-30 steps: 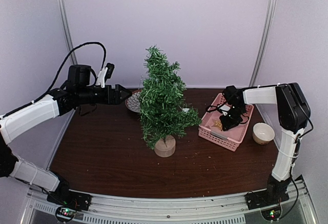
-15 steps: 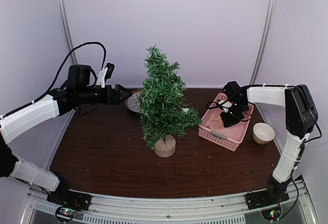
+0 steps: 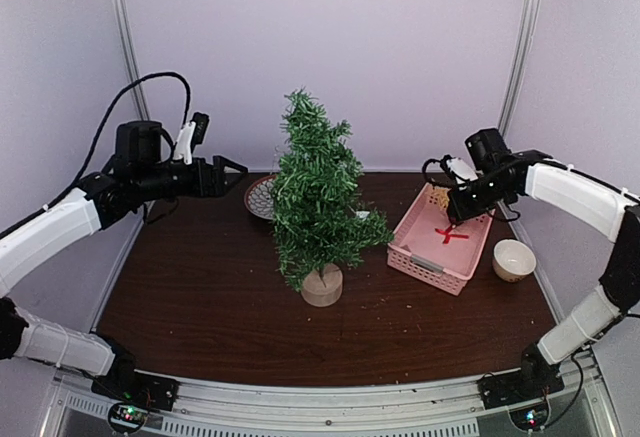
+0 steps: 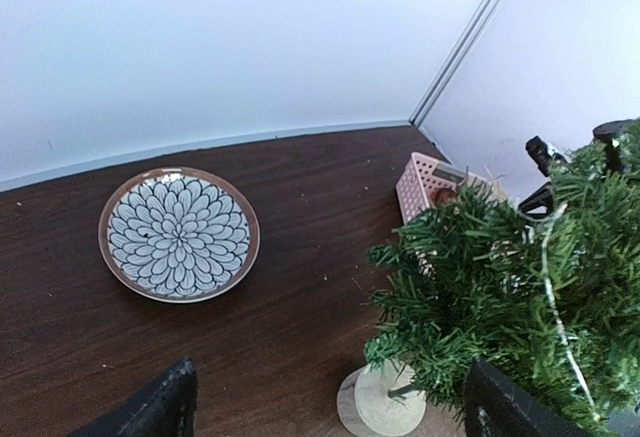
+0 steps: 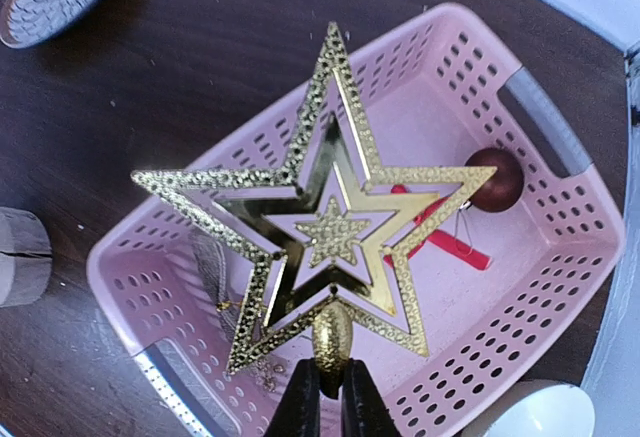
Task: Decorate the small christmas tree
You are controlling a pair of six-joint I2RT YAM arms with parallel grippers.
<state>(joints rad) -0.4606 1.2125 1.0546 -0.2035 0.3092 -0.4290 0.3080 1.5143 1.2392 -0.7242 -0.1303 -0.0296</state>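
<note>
The small christmas tree stands upright mid-table on its round wooden base; the left wrist view shows its branches at the right. My right gripper hangs above the pink basket, shut on the stem of a gold star topper, fingertips pinching the stem. The star is lifted clear of the basket. A red ball and a red ribbon lie inside. My left gripper is open in the air left of the tree, holding nothing.
A blue-and-white patterned plate lies behind the tree on the left, also seen in the left wrist view as the plate. A white bowl sits right of the basket. Walls and metal posts close the back and sides.
The right gripper closed on the star in the basket and lifted it straight up. The left arm rose a little and drew back leftward.
</note>
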